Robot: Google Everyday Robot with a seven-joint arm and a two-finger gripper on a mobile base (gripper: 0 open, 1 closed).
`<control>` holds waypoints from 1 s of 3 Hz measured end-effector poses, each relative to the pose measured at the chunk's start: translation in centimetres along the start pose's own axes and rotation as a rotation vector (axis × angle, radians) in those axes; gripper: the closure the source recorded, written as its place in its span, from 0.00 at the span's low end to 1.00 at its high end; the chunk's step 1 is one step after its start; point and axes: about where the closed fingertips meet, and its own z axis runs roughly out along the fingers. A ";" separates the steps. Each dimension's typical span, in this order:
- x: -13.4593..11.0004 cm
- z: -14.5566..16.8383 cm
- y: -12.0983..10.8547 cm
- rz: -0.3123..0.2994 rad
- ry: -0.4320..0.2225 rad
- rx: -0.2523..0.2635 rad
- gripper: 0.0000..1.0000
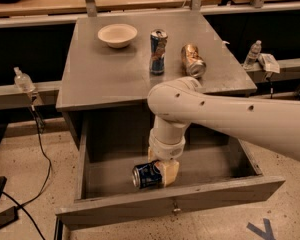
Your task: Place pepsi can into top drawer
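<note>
The pepsi can (146, 175), dark blue with a silver end, lies on its side inside the open top drawer (217, 190), near its front middle. My gripper (160, 170) reaches down into the drawer from the white arm that comes in from the right. Its tan fingers (170, 171) are opening around the can's right end, one in front and one behind. The can is at or just above the drawer floor; I cannot tell if it touches. The drawer's small metal knob (176, 209) shows on the front panel.
On the grey cabinet top (90, 79) stand a cream bowl (117, 35), a tall slim blue-and-silver can (158, 51) and a gold can (193, 60) on its side. Plastic bottles sit at left (24, 80) and right (252, 54). A black cable (40, 134) trails on the floor.
</note>
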 end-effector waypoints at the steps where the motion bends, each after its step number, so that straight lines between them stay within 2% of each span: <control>1: 1.8 1.6 0.1 0.074 0.047 0.002 0.51; 3: 3.9 0.2 -1.0 0.141 0.048 0.076 0.05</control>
